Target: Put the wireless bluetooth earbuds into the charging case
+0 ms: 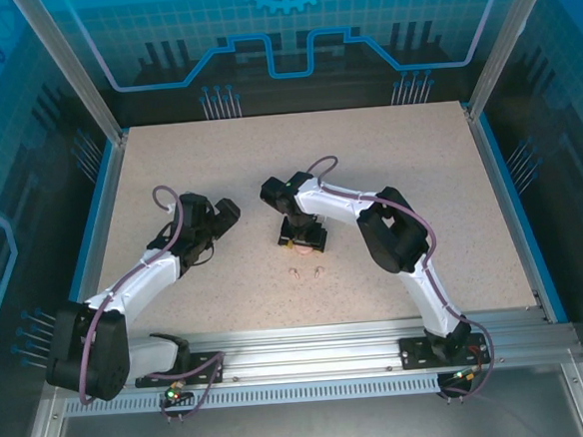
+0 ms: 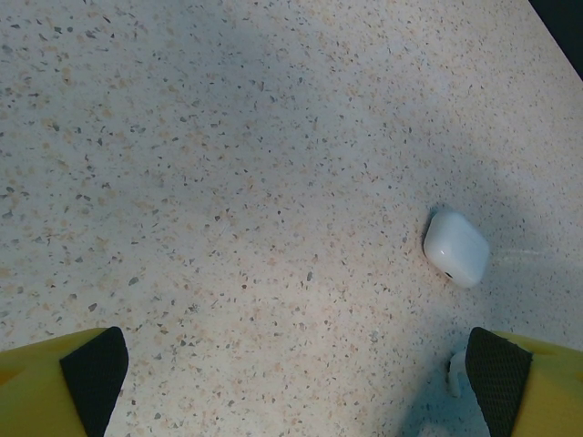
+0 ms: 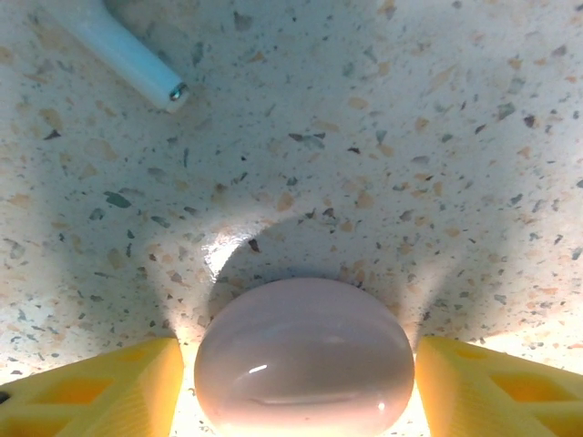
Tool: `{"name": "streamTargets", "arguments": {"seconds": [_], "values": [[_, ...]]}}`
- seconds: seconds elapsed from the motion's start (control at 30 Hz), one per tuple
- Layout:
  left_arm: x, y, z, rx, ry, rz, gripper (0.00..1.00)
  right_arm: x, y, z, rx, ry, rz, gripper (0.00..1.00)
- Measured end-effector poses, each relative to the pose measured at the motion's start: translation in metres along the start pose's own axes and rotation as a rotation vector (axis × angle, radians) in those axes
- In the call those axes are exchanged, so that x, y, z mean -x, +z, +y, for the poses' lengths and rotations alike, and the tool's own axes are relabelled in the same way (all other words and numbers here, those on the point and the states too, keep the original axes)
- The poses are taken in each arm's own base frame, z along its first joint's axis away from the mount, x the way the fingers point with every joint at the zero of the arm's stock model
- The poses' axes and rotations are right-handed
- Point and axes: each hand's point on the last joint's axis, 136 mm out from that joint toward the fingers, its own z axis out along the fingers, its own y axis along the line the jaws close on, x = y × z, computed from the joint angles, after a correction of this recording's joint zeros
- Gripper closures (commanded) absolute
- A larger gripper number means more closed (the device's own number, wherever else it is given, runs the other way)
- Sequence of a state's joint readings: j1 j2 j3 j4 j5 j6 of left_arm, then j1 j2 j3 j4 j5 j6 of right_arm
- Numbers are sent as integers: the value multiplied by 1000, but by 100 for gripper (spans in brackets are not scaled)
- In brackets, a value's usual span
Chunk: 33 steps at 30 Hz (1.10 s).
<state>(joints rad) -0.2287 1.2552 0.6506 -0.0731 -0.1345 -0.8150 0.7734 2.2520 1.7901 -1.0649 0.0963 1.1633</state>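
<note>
Pinkish-tan earbuds [image 1: 294, 272], two of them, lie loose side by side on the speckled tabletop [image 1: 418, 170], below centre in the overhead view and not yet in any case. Just above them in that view sits the pinkish case [image 3: 305, 360], which looks closed from its smooth dome. The right pincer [image 1: 304, 238] straddles it: in the right wrist view a yellow finger stands at each flank of the case, along the bottom edge of the frame. I cannot tell whether the fingers already press on it or stand just off it; a sliver of light shows on the left side. The straddle reads as a way to steady or lift the case so that it can be opened, since the matching buds wait near it. A white earbud [image 3: 118, 50] pokes its stem in from the upper left of that frame, apart from the case but likely to be nudged if the case slides. Further out, the left pincer [image 2: 296, 378] hangs wide open and empty over bare tabletop, its black pads at the bottom corners of its own wrist view. A white case [image 2: 455, 248], closed, lies at the right of that frame, and below it a small white piece, probably another earbud, sits half hidden beside the right pad.
</note>
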Motion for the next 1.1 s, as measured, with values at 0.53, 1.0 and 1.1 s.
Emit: {"name": "streamTargets", "arguments": {"seconds": [0.53, 1.0, 1.1], "values": [[-3, 0, -3, -17, -18, 20, 1, 2, 1, 2, 9, -17, -6, 38], [-9, -2, -20, -102, -20, 64, 1, 3, 1, 0, 59, -32, -41, 51], [-9, -5, -27, -135, -29, 74, 1, 4, 0, -10, 47, -27, -63, 51]]}}
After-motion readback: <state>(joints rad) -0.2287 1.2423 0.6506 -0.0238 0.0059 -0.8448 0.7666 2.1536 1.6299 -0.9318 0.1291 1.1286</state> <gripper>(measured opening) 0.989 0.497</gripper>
